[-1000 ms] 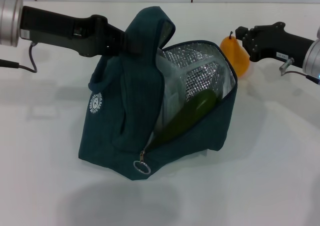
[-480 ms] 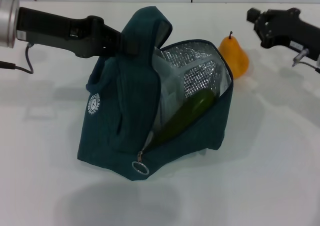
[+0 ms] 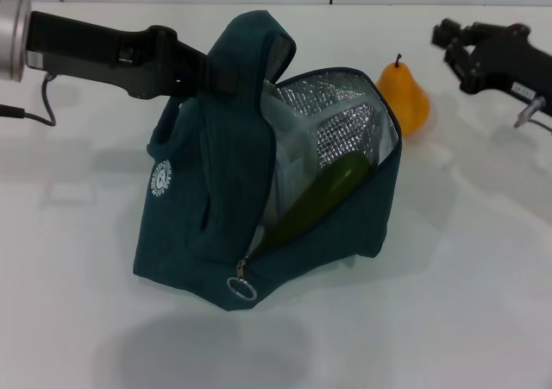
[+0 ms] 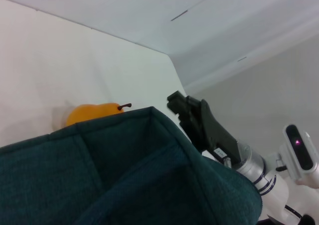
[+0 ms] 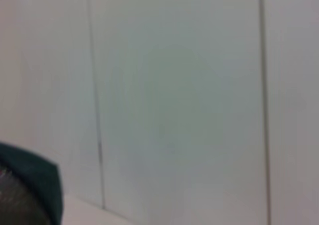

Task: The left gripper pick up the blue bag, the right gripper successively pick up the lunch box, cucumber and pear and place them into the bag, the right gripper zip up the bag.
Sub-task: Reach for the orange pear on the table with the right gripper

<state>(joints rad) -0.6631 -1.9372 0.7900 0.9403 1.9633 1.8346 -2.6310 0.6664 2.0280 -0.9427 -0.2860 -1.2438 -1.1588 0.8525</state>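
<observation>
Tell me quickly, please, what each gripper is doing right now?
Left gripper: shut on the blue bag, holding its handle up.
Right gripper: empty, in the air beside the pear; open or shut cannot be told.

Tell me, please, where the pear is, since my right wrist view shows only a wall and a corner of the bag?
Observer: The pear stands upright on the table, just behind the open end of the blue bag, on the robot's right.
Operator: Is my right gripper close to it?
Observer: The right gripper hangs farther right and higher than the pear, holding nothing; open or shut cannot be told.
Operator: Thank you. What is in the bag?
Observer: The cucumber leans in the open mouth beside the lunch box, while the left gripper holds the bag up by a handle.
</observation>
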